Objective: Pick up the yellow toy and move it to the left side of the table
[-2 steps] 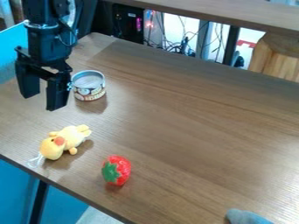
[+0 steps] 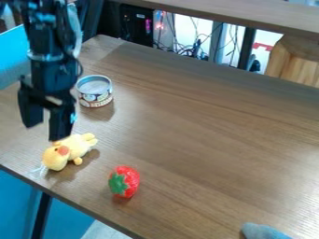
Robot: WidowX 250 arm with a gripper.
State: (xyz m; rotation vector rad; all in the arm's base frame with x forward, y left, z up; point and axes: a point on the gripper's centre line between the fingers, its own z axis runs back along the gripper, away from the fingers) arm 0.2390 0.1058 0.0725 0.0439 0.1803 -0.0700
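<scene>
The gripper hangs at nine o'clock, its fingers apart, nearest to the yellow plush bird at eight o'clock. Such soft body asks for centred, gentle squeeze, well clear of the tin can at ten.

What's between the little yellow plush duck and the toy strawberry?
Just a bare stretch of wooden table separates the plush duck from the toy strawberry, as the camera view shows.
</scene>
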